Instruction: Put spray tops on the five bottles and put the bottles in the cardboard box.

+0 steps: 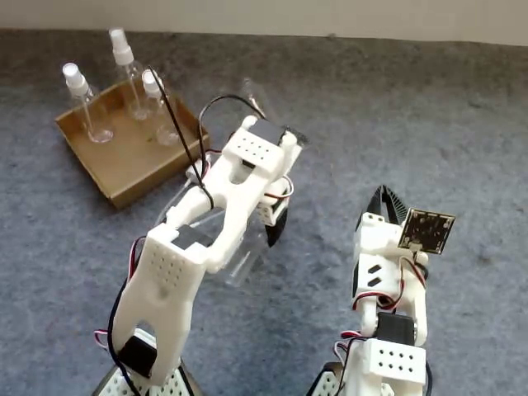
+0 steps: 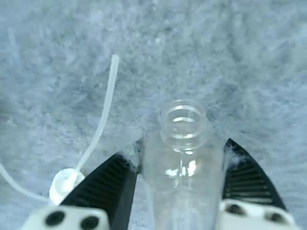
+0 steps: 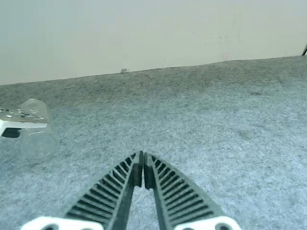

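Grey, carpet-like cloth covered the desk (image 1: 445,107), and a pale wall (image 3: 144,33) rose behind its far edge. At the far left of the desk sat an open cardboard box (image 1: 153,180). Three bottles (image 1: 130,78) stood upright inside it, each wearing a white spray top.

My left arm stretched over the middle of the desk, near the box's closest corner. My left gripper (image 2: 182,148) was clamped on a clear bottle (image 2: 184,172), with one black ribbed finger pressed against each side of its body, just below the shoulder. The bottle's threaded neck pointed away from my wrist, and its mouth was open. A loose white top (image 2: 64,184) lay on the cloth just beside one finger, and its thin tube curved away across the desk.

A second bottle (image 1: 254,92), also clear, rested on the desk beyond my left arm, to the right of the box and apart from it. It lay on its side.

My right arm was at the right side of the desk, well apart from the box and the bottles. My right gripper (image 3: 143,167) was closed and held nothing, its fingertips meeting as it pointed toward the far edge.
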